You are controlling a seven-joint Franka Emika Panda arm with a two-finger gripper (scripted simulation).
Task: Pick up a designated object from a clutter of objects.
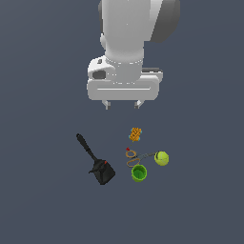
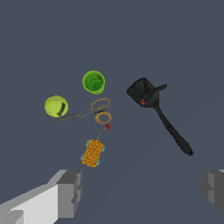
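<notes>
- A flat, dark slate-blue surface [image 1: 43, 205] runs edge to edge across the exterior view, even in tone.
- In the wrist view that surface shows the same matte, uniform colour, and it is all the background there.

I work in a simulated test scene, not a furnished room: a flat, uniform dark grey-blue tabletop [image 1: 43, 200] fills both views, with untextured rendering and no walls or furniture visible.
</notes>
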